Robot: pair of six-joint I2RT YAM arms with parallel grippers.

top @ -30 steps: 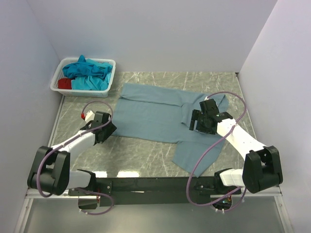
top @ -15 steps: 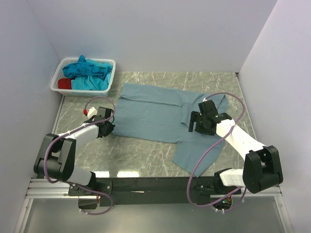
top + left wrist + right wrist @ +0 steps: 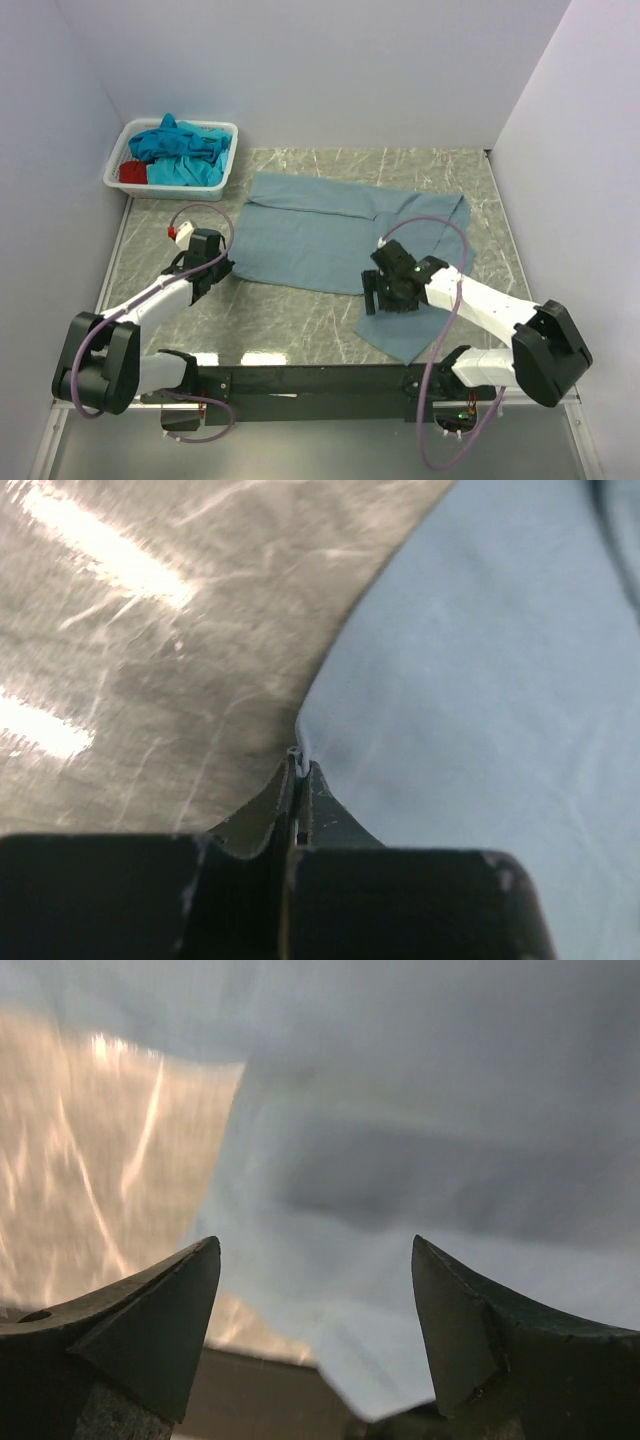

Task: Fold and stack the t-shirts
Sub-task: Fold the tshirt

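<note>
A dusty grey-blue t-shirt (image 3: pixel 320 235) lies spread flat on the marble table, with a loose flap (image 3: pixel 405 335) hanging toward the near edge. My left gripper (image 3: pixel 224 268) is shut on the shirt's near-left corner; in the left wrist view the jaws (image 3: pixel 298 762) pinch the cloth edge of the shirt (image 3: pixel 480 680). My right gripper (image 3: pixel 378 295) hovers open over the shirt's near-right part. In the right wrist view that gripper (image 3: pixel 313 1250) has cloth and some bare table below it. Turquoise t-shirts (image 3: pixel 180 145) and a red one (image 3: pixel 132 172) sit in the basket.
The white plastic basket (image 3: pixel 170 186) stands at the far left corner against the walls. Bare marble table (image 3: pixel 290 315) shows between the shirt and the arm bases, and also in the left wrist view (image 3: pixel 150 680). White walls enclose the left, back and right sides.
The left gripper closed on the shirt's near-left corner. The right arm swung from the shirt's right side toward the near edge and leftward, staying open.
</note>
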